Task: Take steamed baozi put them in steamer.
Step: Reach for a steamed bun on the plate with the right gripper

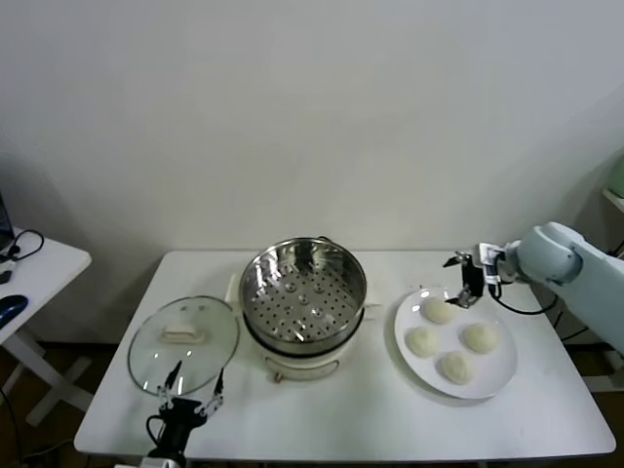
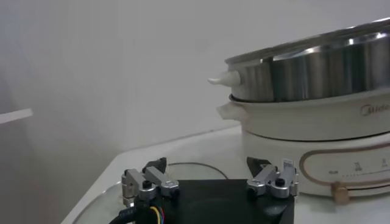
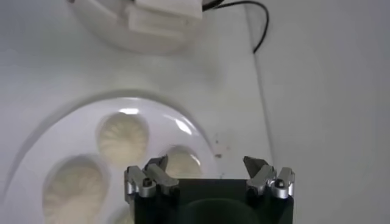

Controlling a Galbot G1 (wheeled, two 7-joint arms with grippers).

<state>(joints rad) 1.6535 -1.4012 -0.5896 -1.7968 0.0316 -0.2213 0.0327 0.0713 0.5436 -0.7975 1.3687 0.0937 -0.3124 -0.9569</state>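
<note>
Step in hand: the first pick is being approached; all four steamed baozi (image 1: 450,339) are lying on the white plate (image 1: 499,379) at the lower right of the head view, and none is being held.

Right gripper: the right gripper (image 1: 467,280) is being held over the far edge of the plate, right of centre in the frame, just above the rearmost bun (image 1: 438,310); its fingers are standing apart with nothing between them. In the right wrist view the open right gripper (image 3: 209,175) is being shown above the buns.

Left gripper: the left gripper (image 1: 191,395) is being kept idle at the lower left of the frame, by the near rim of the glass lid (image 1: 182,341), fingers apart and empty.

Steamer: the steamer (image 1: 303,304) is sitting at the centre of the frame, uncovered, its perforated tray bare and being left ready for loading.

Next move, as judged: a descent over the rearmost bun is being called for, with the fingers straddling it and a gentle close, since soft dough is likely to be dented; a lift and a carry toward the frame's centre would follow.

Table: the white table (image 1: 370,414) is bearing everything.
</note>
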